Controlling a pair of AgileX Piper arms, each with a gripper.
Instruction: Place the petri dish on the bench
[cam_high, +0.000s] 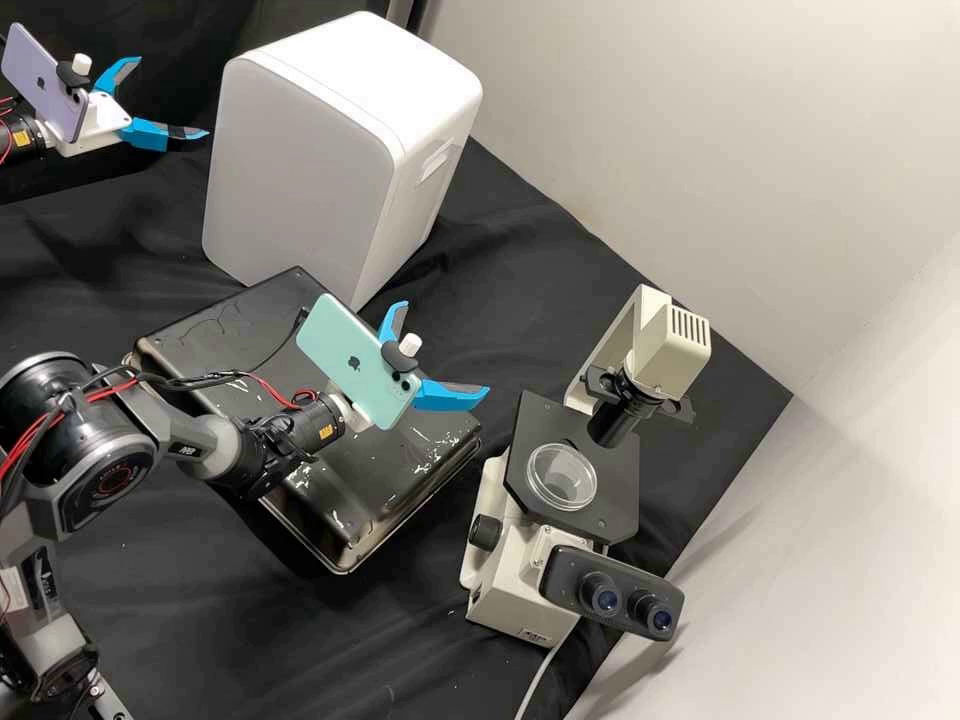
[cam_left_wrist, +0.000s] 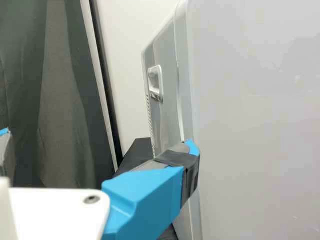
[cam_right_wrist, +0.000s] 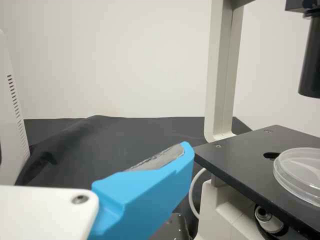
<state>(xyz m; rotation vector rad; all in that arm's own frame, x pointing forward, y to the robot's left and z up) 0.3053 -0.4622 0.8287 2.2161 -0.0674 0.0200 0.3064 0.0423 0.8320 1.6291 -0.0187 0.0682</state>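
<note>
My left hand (cam_high: 172, 96) hung at the far left, raised above the counter (cam_high: 200, 620) with its black cloth; its two blue fingers stood spread wide, with nothing between them. Seen from that wrist, one blue finger (cam_left_wrist: 150, 197) lay close against the side of the white box (cam_left_wrist: 250, 125); I could not tell whether it touched. The box stood upright on the counter, just right of that hand and toward the back wall.

In front of the box lay a dark metal tray (cam_high: 250, 330), flat on the cloth, one corner nearly at the foot of the box. My right arm reached across this tray; my right hand (cam_high: 446, 347) hovered above the tray's right end, fingers parted and holding nothing. From its own wrist I saw the tip of one finger (cam_right_wrist: 150, 190) near the edge of the black stage (cam_right_wrist: 235, 160), level with it and apart from it.

Right of the tray stood the cream microscope (cam_high: 515, 575), its eyepieces (cam_high: 625, 602) facing the near edge of the counter and its lamp housing (cam_high: 672, 345) leaning over the stage. The petri dish (cam_high: 562, 476) sat on that stage, clear and round, flat beneath the dark condenser (cam_high: 612, 425); it was not on the counter. The dish lay just beyond my right hand and was touched by neither finger.
</note>
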